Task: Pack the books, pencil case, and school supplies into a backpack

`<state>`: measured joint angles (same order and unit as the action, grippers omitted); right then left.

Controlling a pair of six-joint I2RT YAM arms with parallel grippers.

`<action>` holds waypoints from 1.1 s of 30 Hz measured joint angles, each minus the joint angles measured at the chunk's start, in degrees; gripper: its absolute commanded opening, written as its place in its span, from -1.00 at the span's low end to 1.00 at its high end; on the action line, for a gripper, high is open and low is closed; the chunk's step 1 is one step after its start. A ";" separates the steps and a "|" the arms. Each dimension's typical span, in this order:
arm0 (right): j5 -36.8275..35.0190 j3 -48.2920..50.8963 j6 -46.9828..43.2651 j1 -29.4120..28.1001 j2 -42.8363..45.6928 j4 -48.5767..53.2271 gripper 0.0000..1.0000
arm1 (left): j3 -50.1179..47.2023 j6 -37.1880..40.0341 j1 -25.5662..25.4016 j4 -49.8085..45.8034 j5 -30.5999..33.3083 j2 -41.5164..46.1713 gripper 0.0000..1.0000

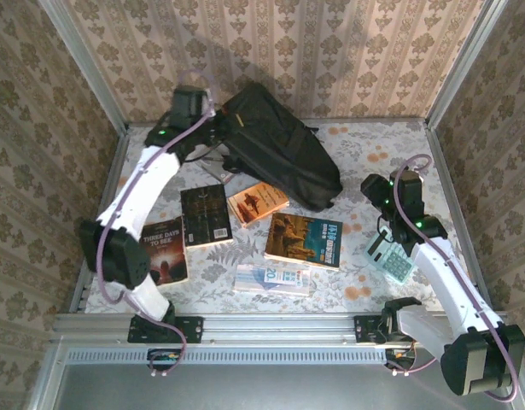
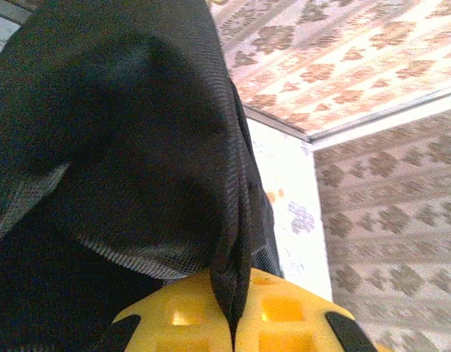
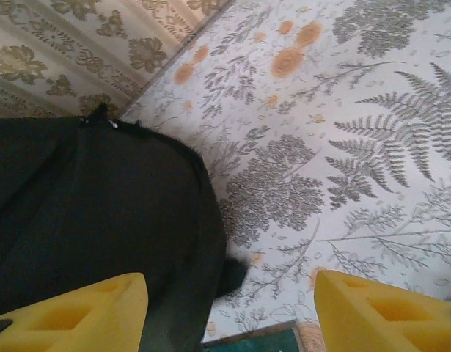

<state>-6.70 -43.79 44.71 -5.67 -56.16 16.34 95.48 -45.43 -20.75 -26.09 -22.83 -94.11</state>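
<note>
Two states: the left end effector pinches the backpack fabric; the right end effector stands wide.

The fern-patterned table carries the black backpack, four books, a pale packet and a teal block.

This was a robot test cell rather than a home. Wallpapered panels stood in metal posts around a small table with a leaf-print cover. The left arm and right arm were bolted to a rail at its near edge.
</note>
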 measured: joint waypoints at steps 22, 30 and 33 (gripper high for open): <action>-5.31 -11.47 -3.52 -8.00 -20.65 4.79 0.33 | 15.76 22.64 -17.00 -24.65 18.47 -10.88 0.44; -16.46 -11.96 4.72 -0.33 -14.29 13.75 0.26 | 47.21 26.95 -29.57 -34.69 15.23 -40.48 0.29; -17.94 -10.91 5.77 0.94 -9.46 13.97 0.25 | 50.14 27.08 -31.15 -36.11 13.18 -46.25 0.22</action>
<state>-24.64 -54.70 50.48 -4.73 -65.63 30.30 145.62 -18.35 -51.90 -62.19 -9.65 -140.35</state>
